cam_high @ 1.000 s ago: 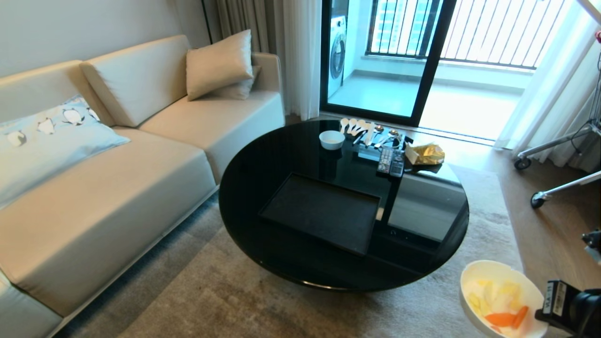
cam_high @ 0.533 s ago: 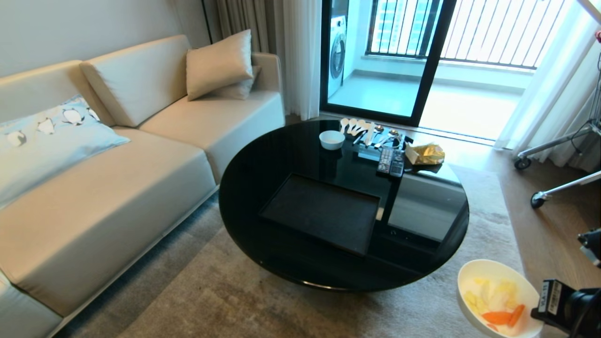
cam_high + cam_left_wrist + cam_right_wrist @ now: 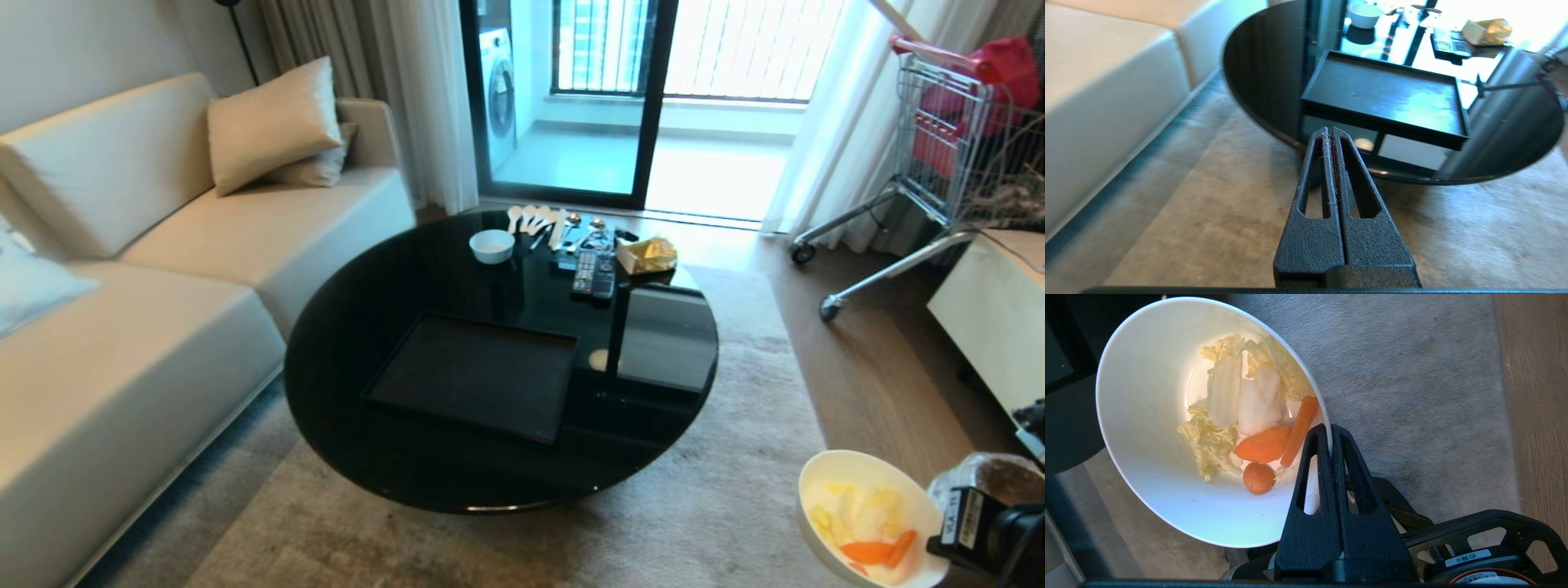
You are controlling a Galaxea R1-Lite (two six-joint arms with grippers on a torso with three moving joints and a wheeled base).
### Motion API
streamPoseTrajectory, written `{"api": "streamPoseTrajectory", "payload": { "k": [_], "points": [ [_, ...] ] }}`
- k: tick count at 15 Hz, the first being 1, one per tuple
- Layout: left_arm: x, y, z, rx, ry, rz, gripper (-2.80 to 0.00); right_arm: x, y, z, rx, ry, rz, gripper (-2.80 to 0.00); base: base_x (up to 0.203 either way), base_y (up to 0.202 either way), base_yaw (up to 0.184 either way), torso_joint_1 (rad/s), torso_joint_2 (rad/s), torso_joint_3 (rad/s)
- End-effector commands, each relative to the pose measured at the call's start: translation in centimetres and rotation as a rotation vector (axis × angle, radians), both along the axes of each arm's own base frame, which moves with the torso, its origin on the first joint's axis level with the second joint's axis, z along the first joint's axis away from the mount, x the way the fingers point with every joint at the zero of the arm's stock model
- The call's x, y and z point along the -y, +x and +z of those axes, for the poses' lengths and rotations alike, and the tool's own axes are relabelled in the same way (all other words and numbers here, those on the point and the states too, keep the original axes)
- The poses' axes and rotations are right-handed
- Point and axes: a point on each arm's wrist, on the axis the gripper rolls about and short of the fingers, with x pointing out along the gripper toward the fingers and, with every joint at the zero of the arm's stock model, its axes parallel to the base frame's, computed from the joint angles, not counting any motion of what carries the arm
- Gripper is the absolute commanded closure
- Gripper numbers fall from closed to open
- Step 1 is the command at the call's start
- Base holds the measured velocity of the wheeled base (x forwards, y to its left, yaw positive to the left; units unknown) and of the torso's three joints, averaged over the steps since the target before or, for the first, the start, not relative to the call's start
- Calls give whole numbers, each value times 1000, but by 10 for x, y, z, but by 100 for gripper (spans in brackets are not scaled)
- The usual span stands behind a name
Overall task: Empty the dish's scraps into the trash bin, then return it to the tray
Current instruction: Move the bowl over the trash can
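The dish (image 3: 867, 513) is a deep white bowl held off the table, over the carpet at the lower right of the head view. My right gripper (image 3: 1329, 430) is shut on its rim (image 3: 1314, 396), one finger inside and one outside. The scraps (image 3: 1249, 428), pale cabbage and white chunks with orange carrot pieces, lie in the bowl's low side. Just right of the dish, the trash bin's liner-covered rim (image 3: 1000, 478) shows, partly cut off by the picture's edge. The black tray (image 3: 478, 376) sits bare on the round table. My left gripper (image 3: 1329, 131) is shut and holds nothing, above the carpet by the table's near edge.
The round black glass table (image 3: 367, 269) carries a small white bowl (image 3: 491, 245), spoons (image 3: 535, 219), remotes (image 3: 593, 276) and a gold packet (image 3: 649, 255) at its far side. A cream sofa (image 3: 122, 327) runs along the left. A shopping cart (image 3: 939, 122) and a white cabinet (image 3: 988, 327) stand at right.
The whole head view has swung to the right, so the camera moved. The bin's rim, the cart and the cabinet came into view. The dish stays in my right gripper.
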Motion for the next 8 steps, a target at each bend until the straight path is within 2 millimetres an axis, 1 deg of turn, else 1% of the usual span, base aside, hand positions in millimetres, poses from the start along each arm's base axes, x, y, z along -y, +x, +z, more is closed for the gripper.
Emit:
{"api": "streamPoseTrajectory", "payload": {
  "k": [1,8],
  "points": [
    [0,0,0,1,-1,1,0,1,-3,2,16,6,-4,0,1,9,-168,2,7,-2],
    [0,0,0,1,-1,1,0,3,-13,2,22,7,-4,0,0,11,-167,2,3,3]
  ]
}}
